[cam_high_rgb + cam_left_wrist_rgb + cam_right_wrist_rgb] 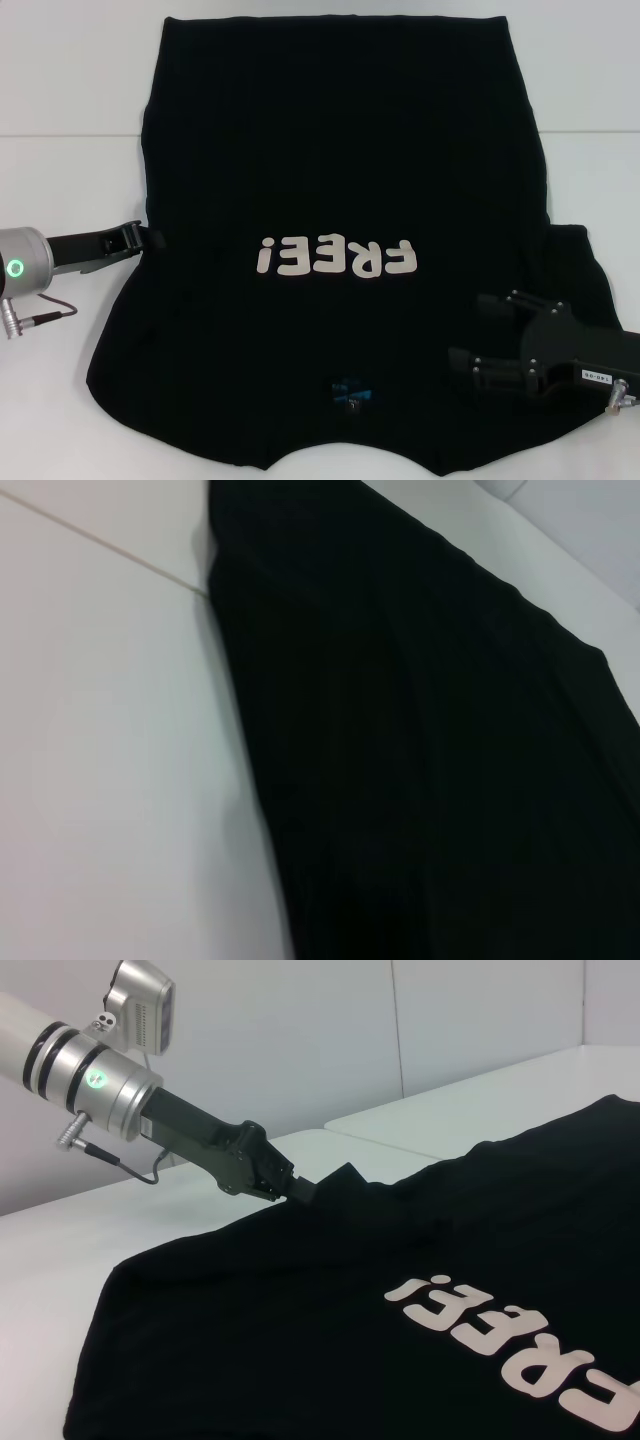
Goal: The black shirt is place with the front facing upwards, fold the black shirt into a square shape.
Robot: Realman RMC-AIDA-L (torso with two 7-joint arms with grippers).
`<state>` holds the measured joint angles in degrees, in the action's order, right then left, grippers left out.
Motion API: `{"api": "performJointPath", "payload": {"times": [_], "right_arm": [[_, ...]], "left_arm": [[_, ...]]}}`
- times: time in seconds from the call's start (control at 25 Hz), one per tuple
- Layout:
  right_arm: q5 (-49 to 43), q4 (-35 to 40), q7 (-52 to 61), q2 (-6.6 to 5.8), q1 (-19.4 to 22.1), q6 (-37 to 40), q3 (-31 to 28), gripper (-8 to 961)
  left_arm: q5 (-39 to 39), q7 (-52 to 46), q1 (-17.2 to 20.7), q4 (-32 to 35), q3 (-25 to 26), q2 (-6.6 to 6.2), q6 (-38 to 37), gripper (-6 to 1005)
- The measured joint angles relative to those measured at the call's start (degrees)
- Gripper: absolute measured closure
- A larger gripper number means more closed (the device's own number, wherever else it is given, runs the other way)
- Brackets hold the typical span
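A: Head view first. Where does the black shirt (340,180) lie?

B: Flat on the white tabletop (70,70), front up. Its cream "FREE!" lettering (335,259) reads upside down from the robot, and the small blue neck label (354,391) is on the robot's side of the lettering, with the hem on the far side of it.

A: And the left end effector (148,239)?

B: It is at the shirt's edge, out to the left of the lettering. In the right wrist view the left end effector (305,1190) is pinching a small peak of cloth at that edge, raised a little off the tabletop (60,1260).

A: What does the left wrist view give?

B: Only the shirt's (430,760) edge running across the pale tabletop (100,730). None of that arm's fingers.

A: The right end effector (470,335)?

B: Over the shirt, right of the lettering and nearer the robot. Its fingers stand wide open, but I cannot tell whether they touch the cloth.
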<state>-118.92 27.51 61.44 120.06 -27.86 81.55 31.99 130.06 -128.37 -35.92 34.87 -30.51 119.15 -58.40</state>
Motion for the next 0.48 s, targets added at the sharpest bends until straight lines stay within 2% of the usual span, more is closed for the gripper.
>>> {"api": "performJointPath", "payload": {"times": [0.48], "right_arm": [[0.13,0.0,0.0,0.0,0.02,0.0,0.0,28]], "left_arm": [[-2.89,1.78,1.41,0.18,0.38,0.08,-10.69,955]]}}
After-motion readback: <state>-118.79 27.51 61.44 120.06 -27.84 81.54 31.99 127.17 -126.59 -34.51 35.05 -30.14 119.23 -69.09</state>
